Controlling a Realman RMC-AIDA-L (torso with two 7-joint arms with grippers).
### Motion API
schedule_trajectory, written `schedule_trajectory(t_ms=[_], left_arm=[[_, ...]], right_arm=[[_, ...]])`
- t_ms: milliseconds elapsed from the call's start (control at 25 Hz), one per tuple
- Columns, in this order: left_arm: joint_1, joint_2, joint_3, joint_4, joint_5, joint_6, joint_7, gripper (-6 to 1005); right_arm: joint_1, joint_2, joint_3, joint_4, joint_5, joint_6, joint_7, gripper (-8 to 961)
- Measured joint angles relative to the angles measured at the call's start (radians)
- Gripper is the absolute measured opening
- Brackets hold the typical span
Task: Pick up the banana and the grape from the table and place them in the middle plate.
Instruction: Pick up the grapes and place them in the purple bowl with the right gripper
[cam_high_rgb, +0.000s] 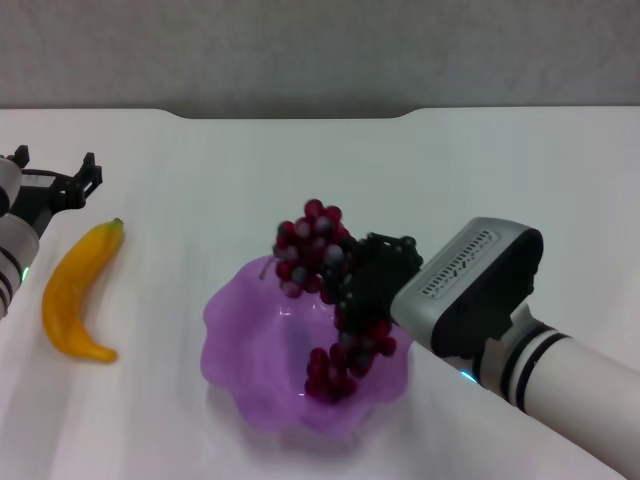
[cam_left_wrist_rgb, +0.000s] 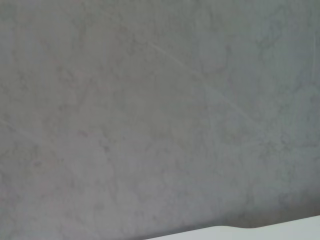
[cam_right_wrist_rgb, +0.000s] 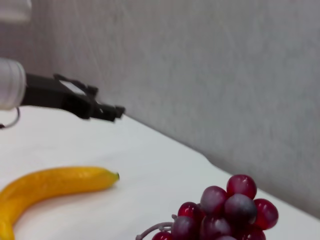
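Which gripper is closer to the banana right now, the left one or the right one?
Left. The left gripper hangs just beyond the banana, near its green tip, not touching it. The right gripper is across the table over the middle plate, shut on the grape.

Count, head view: one banana (cam_high_rgb: 78, 290); one grape (cam_high_rgb: 325, 300) bunch, individual berries too many and too overlapped to tally; one middle plate (cam_high_rgb: 240, 345), the only dish in view; one table (cam_high_rgb: 300, 170). Two grippers: left gripper (cam_high_rgb: 58, 180) at the left edge, right gripper (cam_high_rgb: 375, 275) at the bunch.
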Motion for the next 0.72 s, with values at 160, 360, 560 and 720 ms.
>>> schedule_trajectory(t_ms=[160, 360, 560, 720], left_arm=[[0.0, 0.0, 0.0, 0.0, 0.001, 0.0, 0.0, 881], [0.0, -0.001, 0.0, 0.0, 0.002, 0.0, 0.001, 881], [0.0, 0.0, 0.0, 0.0, 0.002, 0.002, 0.001, 881], [-0.001, 0.0, 0.0, 0.001, 0.002, 0.001, 0.001, 881]], right_arm=[[0.002, -0.001, 0.006, 0.039, 0.001, 0.001, 0.045, 374], [0.003, -0.001, 0.008, 0.065, 0.001, 0.002, 0.056, 400], [0.032, -0.001, 0.011, 0.101, 0.001, 0.015, 0.07, 425], [0.064, -0.002, 0.007, 0.135, 0.001, 0.023, 0.121, 446]])
